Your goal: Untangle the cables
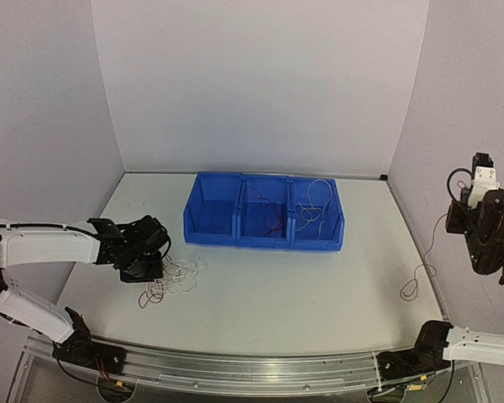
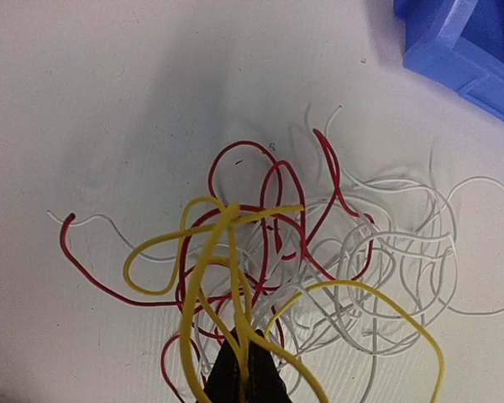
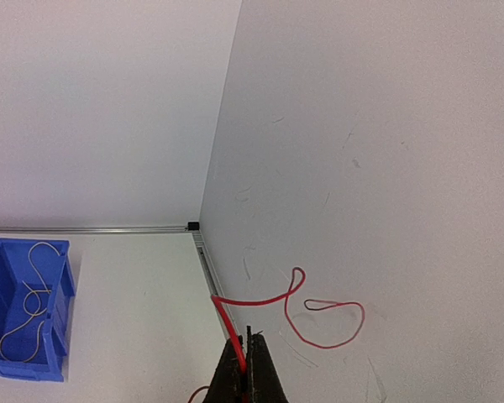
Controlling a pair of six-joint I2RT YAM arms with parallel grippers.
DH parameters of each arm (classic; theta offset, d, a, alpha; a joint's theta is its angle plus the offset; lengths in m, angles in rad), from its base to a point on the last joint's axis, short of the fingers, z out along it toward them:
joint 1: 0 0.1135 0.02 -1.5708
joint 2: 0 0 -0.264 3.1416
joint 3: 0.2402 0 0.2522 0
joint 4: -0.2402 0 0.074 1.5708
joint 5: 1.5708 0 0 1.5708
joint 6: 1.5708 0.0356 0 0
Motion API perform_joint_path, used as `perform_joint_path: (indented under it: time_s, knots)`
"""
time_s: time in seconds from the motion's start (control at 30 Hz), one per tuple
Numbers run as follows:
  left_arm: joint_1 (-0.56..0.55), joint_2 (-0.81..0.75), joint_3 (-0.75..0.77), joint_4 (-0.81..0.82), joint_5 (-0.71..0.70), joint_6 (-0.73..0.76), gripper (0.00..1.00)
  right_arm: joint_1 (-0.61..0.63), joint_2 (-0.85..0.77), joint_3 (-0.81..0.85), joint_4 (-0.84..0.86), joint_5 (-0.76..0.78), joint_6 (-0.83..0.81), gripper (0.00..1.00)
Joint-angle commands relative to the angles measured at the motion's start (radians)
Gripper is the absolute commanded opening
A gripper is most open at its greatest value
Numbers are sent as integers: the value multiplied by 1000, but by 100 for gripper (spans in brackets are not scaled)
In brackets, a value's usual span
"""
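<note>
While the left fingers (image 2: pixel 242 374) clench on a yellow cable (image 2: pixel 193 277), the right fingers (image 3: pixel 247 369) pinch a red cable (image 3: pixel 323 336) up off the tabletop (image 1: pixel 319 294).

The tangle of cables (image 1: pixel 175 281), loops of white, red and yellow, lies on the left of the tabletop, nearer than the blue bins (image 1: pixel 265 220) and just under the left fingers; the yellow cable rises out of it to the closed tips; the red cable hangs from the right fingers at the far right, its lower loop near the tabletop's right edge, well apart from the tangle; a yellow cable (image 1: pixel 315 206) curls in the rightmost bin; a thin red cable (image 1: pixel 275 225) shows in the middle bin.
</note>
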Motion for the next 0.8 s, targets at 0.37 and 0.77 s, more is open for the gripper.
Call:
perform_joint_path:
  time_s: [0.37,0.77]
  knots:
    - [3,-50,-15,222,183,173,0,4,524,390,-94,-432,111,0]
    - [3,-15,-26,256,215,176,2,4,964,979,-93,-677,113,0]
